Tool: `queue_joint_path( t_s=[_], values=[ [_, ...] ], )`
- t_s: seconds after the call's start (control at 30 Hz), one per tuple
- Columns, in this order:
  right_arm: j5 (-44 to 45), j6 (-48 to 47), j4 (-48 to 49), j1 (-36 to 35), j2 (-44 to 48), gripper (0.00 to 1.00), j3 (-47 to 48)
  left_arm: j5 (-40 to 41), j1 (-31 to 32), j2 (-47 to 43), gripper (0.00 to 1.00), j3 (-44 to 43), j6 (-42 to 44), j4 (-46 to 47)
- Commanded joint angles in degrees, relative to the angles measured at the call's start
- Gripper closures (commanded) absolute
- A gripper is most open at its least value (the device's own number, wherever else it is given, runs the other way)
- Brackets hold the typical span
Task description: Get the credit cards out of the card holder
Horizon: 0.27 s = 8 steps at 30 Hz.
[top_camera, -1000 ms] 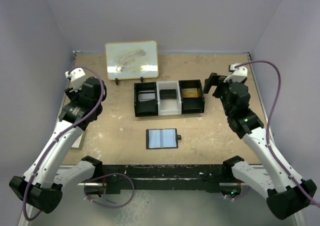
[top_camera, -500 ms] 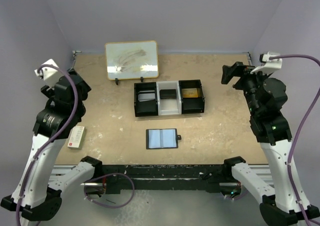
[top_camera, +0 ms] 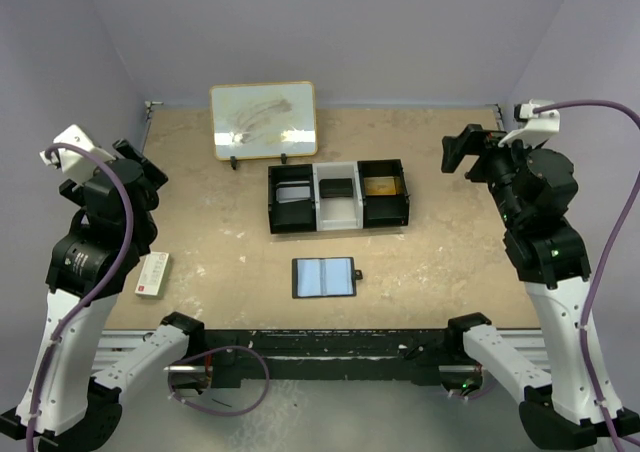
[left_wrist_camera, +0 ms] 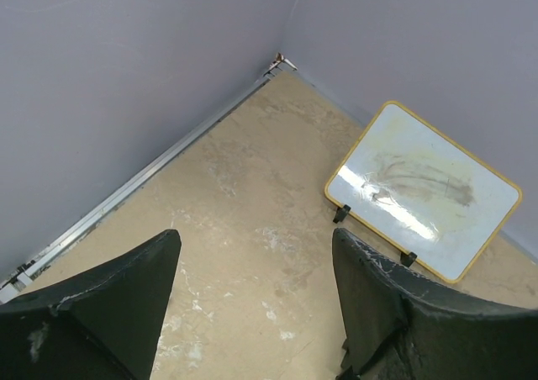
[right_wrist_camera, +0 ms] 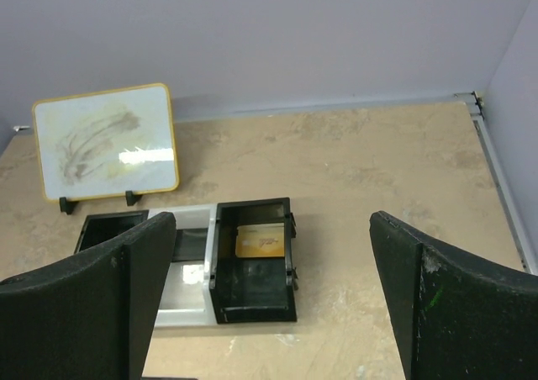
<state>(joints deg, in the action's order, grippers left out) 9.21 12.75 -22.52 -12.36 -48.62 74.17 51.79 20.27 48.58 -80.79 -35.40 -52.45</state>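
Card holder: the card holder (top_camera: 323,277) lies opened flat on the desk (top_camera: 440,262) with its blue-grey panels up. It sits well below both pairs of fingers and between them, nearer the arm bases.
Left fingers: the left fingers (left_wrist_camera: 109,304) are spread with nothing between them. They are raised high over the desk's left side, with the whiteboard (left_wrist_camera: 423,191) ahead to their right.
Right fingers: the right fingers (right_wrist_camera: 92,304) are spread wide and empty. They are raised, with the tray (right_wrist_camera: 220,262) ahead and below them.
Tray: a gold card (right_wrist_camera: 259,241) lies in the end compartment straight ahead of the right fingers.
Progress: probably late. The panels look bare, though I cannot tell whether a card hides in a pocket.
Doing it well: first check the pockets from above. If a card remains, lower one pair of fingers to pin the holder's outer edge. Pinch the card's exposed edge with the other pair and slide it out flat along the pocket's opening.
Risk: the light holder may skid or fold shut if it is not pinned.
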Motion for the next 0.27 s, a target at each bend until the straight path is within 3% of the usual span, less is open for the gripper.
queue_joint_path(
  t_s=[0.0,0.23],
  values=[
    [-1.12,-1.62,-0.33,0.05,0.43,0.0,3.57,0.52,-0.35,0.4,0.29,-2.16,0.08,1.37],
    [-1.17,-1.85,-0.4,0.06,0.2,0.0,3.21,1.14,-0.32,0.94,0.28,-3.18,2.15,1.21]
  ],
)
